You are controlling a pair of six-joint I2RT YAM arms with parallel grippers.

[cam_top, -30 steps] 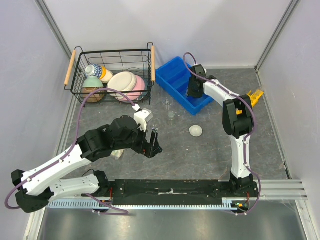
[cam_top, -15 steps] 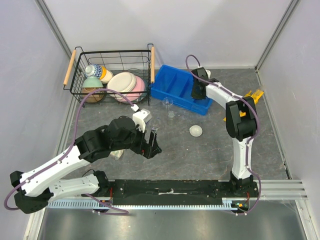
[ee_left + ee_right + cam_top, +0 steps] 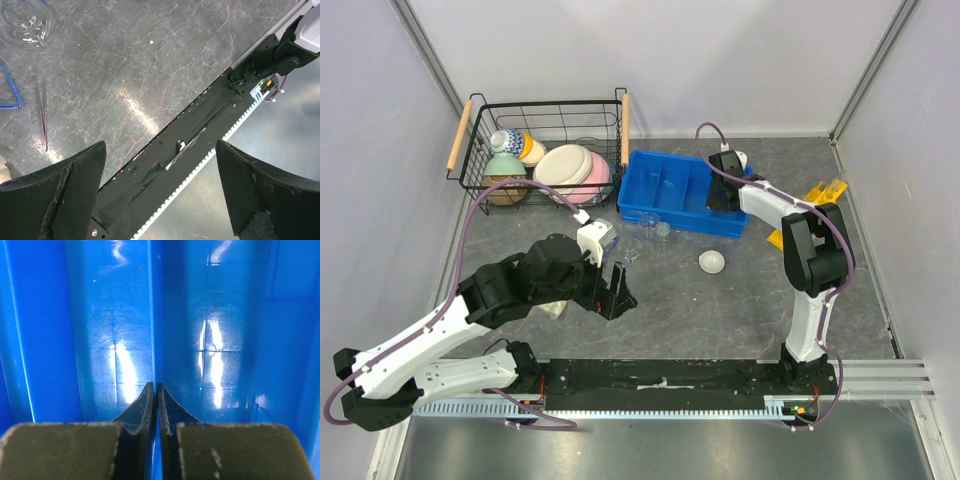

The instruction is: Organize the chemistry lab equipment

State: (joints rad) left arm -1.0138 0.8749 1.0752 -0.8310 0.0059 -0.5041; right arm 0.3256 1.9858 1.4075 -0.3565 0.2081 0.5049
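A blue divided bin sits at the back middle of the table. My right gripper reaches into it from above. In the right wrist view the right gripper is shut on the bin's thin inner divider wall. Two small clear glass vessels stand just in front of the bin. A white domed dish lies to their right. The yellow rack lies partly behind the right arm. My left gripper hangs open, holding nothing, near the vessels. In its wrist view the left gripper looks down on a glass vessel and a pair of thin metal tweezers.
A black wire basket with wooden handles holds pastel bowls and cups at the back left. The black base rail runs along the near edge. Grey walls close in both sides. A blue wire edge lies near the tweezers.
The right gripper closed on the bin's divider. The bin turned from a diagonal to lie nearly square to the table, as the right gripper shifted right. The left arm drifted slightly left.
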